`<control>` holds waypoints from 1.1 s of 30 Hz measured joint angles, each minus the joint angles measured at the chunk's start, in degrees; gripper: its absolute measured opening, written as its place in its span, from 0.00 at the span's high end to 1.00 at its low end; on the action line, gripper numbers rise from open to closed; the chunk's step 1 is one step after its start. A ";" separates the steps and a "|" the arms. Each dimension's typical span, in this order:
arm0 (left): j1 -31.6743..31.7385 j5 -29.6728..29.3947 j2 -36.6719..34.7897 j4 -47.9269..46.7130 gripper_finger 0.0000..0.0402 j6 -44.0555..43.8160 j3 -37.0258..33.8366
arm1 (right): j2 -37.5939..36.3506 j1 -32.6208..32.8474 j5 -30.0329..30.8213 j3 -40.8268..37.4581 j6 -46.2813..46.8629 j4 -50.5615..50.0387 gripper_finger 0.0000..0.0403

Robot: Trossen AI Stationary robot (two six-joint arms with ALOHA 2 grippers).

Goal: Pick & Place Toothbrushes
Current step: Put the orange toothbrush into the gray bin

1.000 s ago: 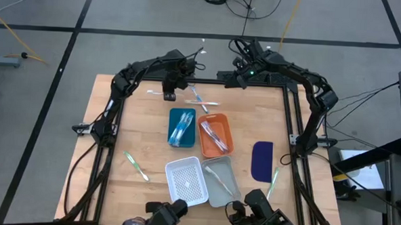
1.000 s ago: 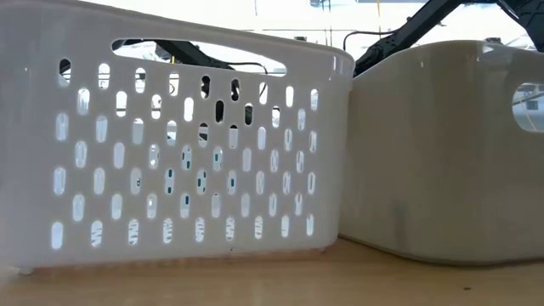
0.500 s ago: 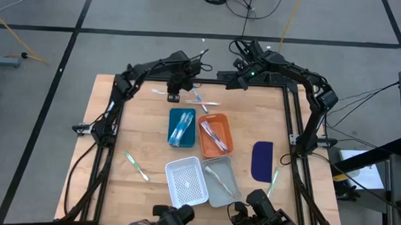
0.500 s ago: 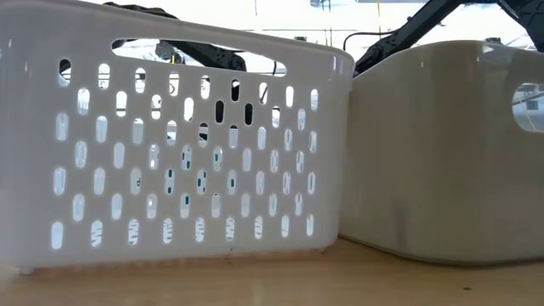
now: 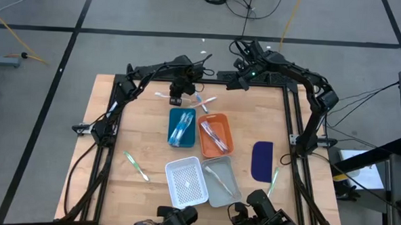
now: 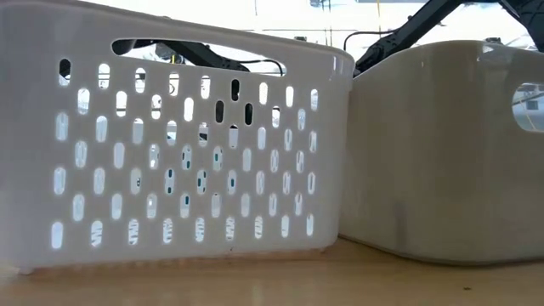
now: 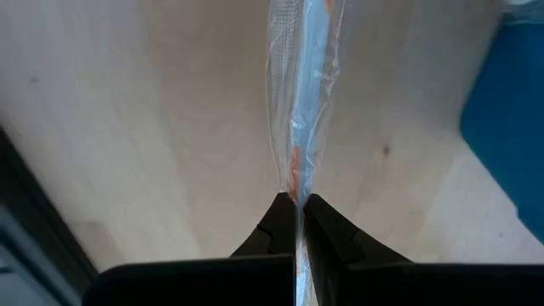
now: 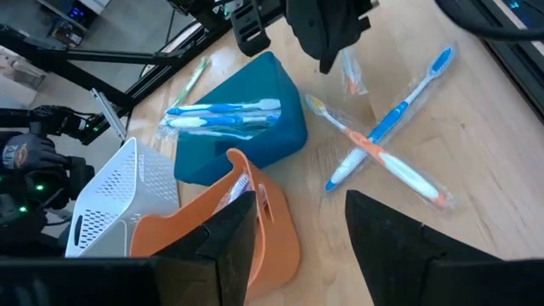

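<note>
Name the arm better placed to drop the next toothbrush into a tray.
Left. The left gripper is shut on a wrapped toothbrush beside the blue tray. The right gripper is open and empty.

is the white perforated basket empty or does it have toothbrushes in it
Empty. In the high view the white perforated basket shows only its bare dotted floor, while the blue tray, orange tray and grey tray each hold toothbrushes.

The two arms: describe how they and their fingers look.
Both arms are dark, slim, jointed tube frames with black cables along them. The left gripper ends in black wedge-shaped fingers. The right gripper has broad, flat black fingers, and green lights glow near that arm's wrist.
</note>
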 joint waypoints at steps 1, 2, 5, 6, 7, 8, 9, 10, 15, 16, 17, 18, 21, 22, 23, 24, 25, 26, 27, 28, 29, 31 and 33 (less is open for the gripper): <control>0.01 0.15 0.00 0.12 1.00 0.21 0.00 | 0.00 0.00 0.00 0.00 -0.23 -0.02 0.57; -0.01 0.16 0.00 0.45 1.00 0.44 0.02 | 0.00 0.00 0.02 0.00 -0.40 -0.05 0.57; -0.03 0.19 0.00 0.72 1.00 1.43 0.07 | 0.00 0.00 0.00 0.00 -0.44 -0.04 0.57; 0.03 0.08 0.00 0.74 1.00 1.69 0.07 | 0.00 0.00 0.00 0.00 -0.45 -0.02 0.57; 0.28 -0.38 0.00 0.75 1.00 1.75 0.07 | 0.00 0.00 0.00 0.00 -0.43 -0.04 0.57; 0.52 -1.01 0.00 0.81 1.00 2.09 0.07 | 0.00 0.00 0.02 0.00 -0.45 -0.04 0.57; 0.83 -1.77 0.00 1.06 1.00 2.60 0.07 | 0.00 0.00 0.00 0.00 -0.45 -0.04 0.57; 1.16 -2.85 0.00 1.32 1.00 3.41 0.07 | 0.00 0.00 0.00 0.00 -0.43 -0.02 0.57; 1.64 -7.85 0.00 4.95 1.00 6.38 0.07 | 0.00 0.00 1.27 0.00 -0.78 -0.04 0.57; 1.58 -7.86 0.00 5.00 1.00 6.36 0.07 | 0.00 0.01 4.11 0.00 -1.19 -0.08 0.57; 1.66 -8.35 0.00 4.71 1.00 6.09 0.07 | 0.00 0.10 7.74 0.00 -2.07 -0.13 0.57; 1.78 -9.18 0.00 4.51 1.00 5.01 0.07 | 0.00 0.32 11.34 0.00 -3.46 -0.29 0.57; 3.42 -9.73 -0.97 3.15 1.00 -0.67 0.07 | 0.00 0.79 17.91 0.00 -9.01 -0.50 0.57; 4.02 -9.29 -1.68 2.64 1.00 -2.92 0.07 | 0.00 0.89 18.66 0.00 -10.14 -0.58 0.57; 4.74 -7.93 -2.49 2.08 1.00 -4.74 0.07 | 0.00 1.08 19.40 0.00 -10.50 -0.66 0.57; 5.25 -6.61 -3.21 1.37 1.00 -6.25 0.07 | 0.00 1.21 19.61 0.00 -10.52 -0.78 0.57; 5.49 -5.18 -4.06 1.11 1.00 -7.48 0.09 | 0.00 1.22 19.45 0.00 -10.51 -0.87 0.57; 5.70 -3.27 -5.09 1.11 1.00 -8.33 0.07 | 0.00 1.27 19.34 0.00 -10.48 -0.89 0.57; 5.86 -1.15 -6.02 1.63 1.00 -9.00 0.07 | 0.00 1.54 19.32 0.00 -10.24 -0.77 0.57; 5.96 0.84 -7.11 2.62 1.00 -9.44 0.07 | 0.00 1.71 19.33 0.00 -9.93 -0.76 0.58; 6.21 3.50 -8.33 3.90 1.00 -10.04 0.07 | 0.00 1.92 19.34 0.01 -9.81 -0.86 0.58; 7.01 8.72 -10.80 7.39 1.00 -11.29 0.09 | 0.00 2.64 19.35 0.00 -9.79 -0.88 0.60; 7.85 12.84 -13.39 11.43 1.00 -13.05 0.09 | 0.00 3.30 19.30 0.02 -9.81 -0.83 0.62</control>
